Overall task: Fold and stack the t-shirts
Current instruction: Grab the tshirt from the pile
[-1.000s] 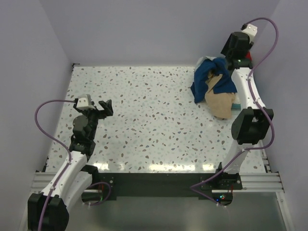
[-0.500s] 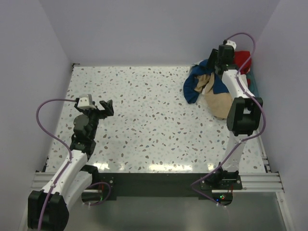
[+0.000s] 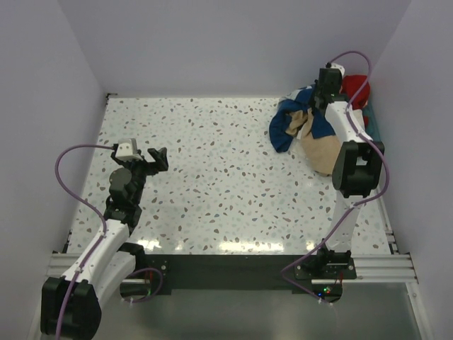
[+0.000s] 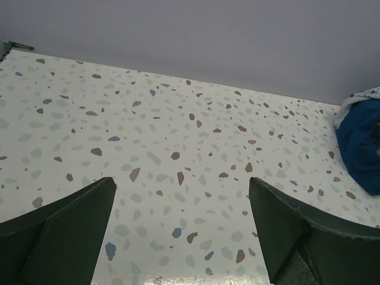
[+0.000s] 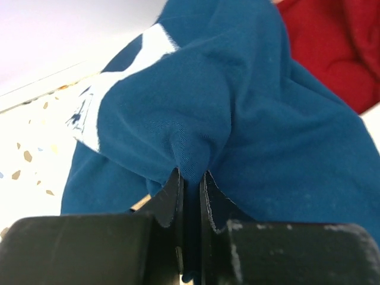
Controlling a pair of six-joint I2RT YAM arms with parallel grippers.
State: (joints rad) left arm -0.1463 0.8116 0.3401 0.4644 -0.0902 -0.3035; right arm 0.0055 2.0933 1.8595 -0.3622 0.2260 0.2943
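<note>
Nearest the arm bases, the left arm reaches only a little way over the speckled worktop [image 3: 226, 170], and the left fingers [image 3: 158, 153] hang released and spread above bare surface on the left side, grasping nothing. The left wrist view shows that spread best: the left fingers [image 4: 77, 228] stand at the two lower corners of the picture with a broad stretch of worktop [image 4: 178, 119] between them. At the far right of that view lies a blue fold of the navy t-shirt [image 4: 362, 139] with a pale edge above it.

Farther off, in the far right corner, the t-shirts lie in a heap. From above, the navy t-shirt [image 3: 282, 133] is draped over the beige t-shirt [image 3: 322, 150], whose lower end spreads toward the near side. The red t-shirt [image 3: 358, 88] bunches behind them against the right wall. The right arm stretches along the right edge to this heap, and the right fingers [image 3: 320, 99] are down among the blue folds, but this view is too small to show how they stand.

The right wrist view settles it. The right fingers [image 5: 177, 193] are clenched on a pinched ridge of the navy t-shirt [image 5: 255, 119], with cloth squeezed into the narrow slit between them. The same view shows the shirt's white print [image 5: 119, 80] on the left and the red t-shirt [image 5: 323, 47] at the upper right, touching the navy cloth.
</note>
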